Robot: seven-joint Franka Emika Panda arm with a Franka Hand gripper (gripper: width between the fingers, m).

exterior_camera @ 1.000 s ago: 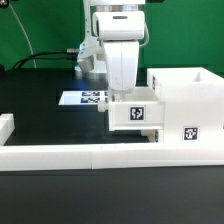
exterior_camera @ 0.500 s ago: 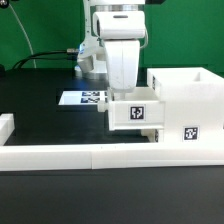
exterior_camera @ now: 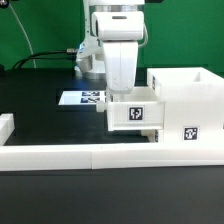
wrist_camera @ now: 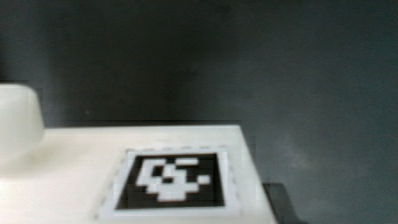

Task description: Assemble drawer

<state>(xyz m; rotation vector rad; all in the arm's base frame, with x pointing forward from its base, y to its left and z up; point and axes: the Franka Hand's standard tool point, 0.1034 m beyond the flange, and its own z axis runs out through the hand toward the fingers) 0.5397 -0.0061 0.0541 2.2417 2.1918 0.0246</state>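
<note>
The drawer's tall hollow housing (exterior_camera: 188, 105) stands at the exterior view's right, with a tag (exterior_camera: 189, 132) on its front. One small white tray (exterior_camera: 134, 113) with a tag hangs just left of the housing, touching or nearly touching its side; a small knob (exterior_camera: 152, 135) shows at its left end. My gripper (exterior_camera: 124, 92) comes straight down onto the tray's top edge, and its fingertips are hidden behind the tray. The wrist view shows the tray's tagged white face (wrist_camera: 173, 180) very close, with one white finger (wrist_camera: 278, 205) at its side. The second tray's front and knob show below the first tray.
The long low white border wall (exterior_camera: 70, 155) runs along the front, with a raised end (exterior_camera: 5, 126) at the exterior view's left. The marker board (exterior_camera: 82, 99) lies on the black table behind the tray. Cables and a green backdrop are at the back.
</note>
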